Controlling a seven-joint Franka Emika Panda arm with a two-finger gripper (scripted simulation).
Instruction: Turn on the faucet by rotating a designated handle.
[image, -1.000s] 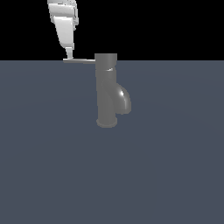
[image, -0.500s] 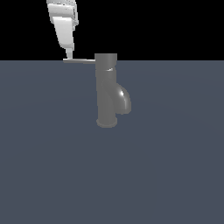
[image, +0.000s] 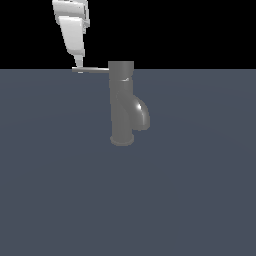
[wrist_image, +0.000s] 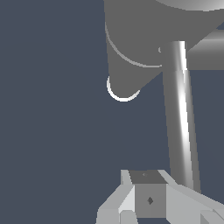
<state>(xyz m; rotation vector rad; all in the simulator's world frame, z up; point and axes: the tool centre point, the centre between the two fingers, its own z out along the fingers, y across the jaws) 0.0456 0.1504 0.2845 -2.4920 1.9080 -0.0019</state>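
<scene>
Faucet (image: 121, 102), upright on flat grey floor (image: 60, 190)

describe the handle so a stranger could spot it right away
Find the dark upright faucet on the grey surface. At its top, the handle is a thin straight rod pointing to the exterior view's left, under the white gripper. The spout is stubby, curved and lower down.

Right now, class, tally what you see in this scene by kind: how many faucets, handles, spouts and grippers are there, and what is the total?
Faucet: 1
Handle: 1
Spout: 1
Gripper: 1
Total: 4
</scene>
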